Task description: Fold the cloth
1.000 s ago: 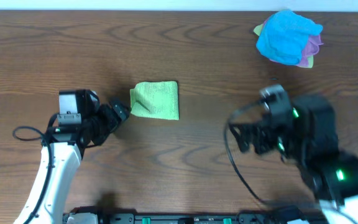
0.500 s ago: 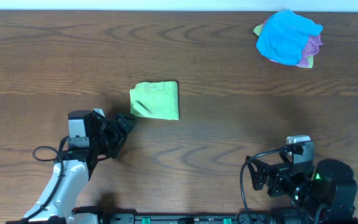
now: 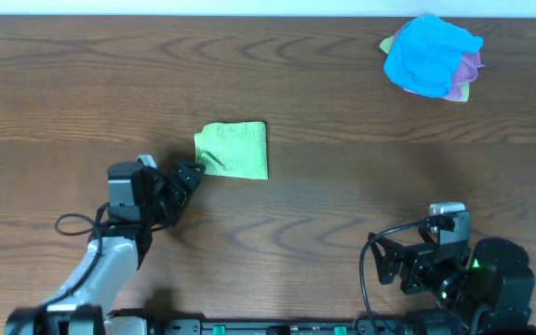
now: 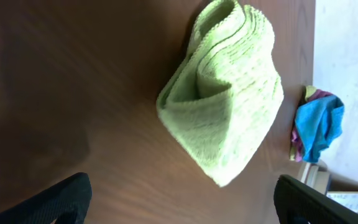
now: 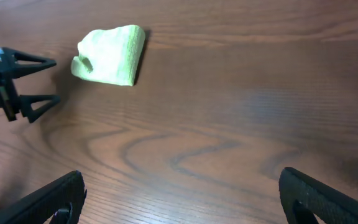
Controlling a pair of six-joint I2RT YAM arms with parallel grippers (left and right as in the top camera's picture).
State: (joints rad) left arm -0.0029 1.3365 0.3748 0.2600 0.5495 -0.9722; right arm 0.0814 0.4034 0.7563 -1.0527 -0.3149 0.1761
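In the overhead view, the lime-green terry cloth (image 3: 233,150), folded into a compact rectangle, was seen lying mid-table exactly where it had been 1 second earlier. Meanwhile the right gripper (image 3: 384,263) had been pulled from mid-table to the near right edge, and the left gripper (image 3: 192,174) had been lowered and lay just beside the cloth's near-left corner. The crumpled bright blue cloth (image 3: 431,54) was left untouched at the far right of the dark wooden table (image 3: 342,112). In the left wrist view, the cloth (image 4: 225,99) was shown in stacked layers ahead of the spread fingers (image 4: 61,198), with nothing held between them. In the right wrist view, the cloth (image 5: 109,55) was seen well away and the left gripper (image 5: 50,81) close to it but apart. The right fingers (image 5: 42,202) were spread wide and empty. The fold was not judged finished, with only the right arm withdrawn.
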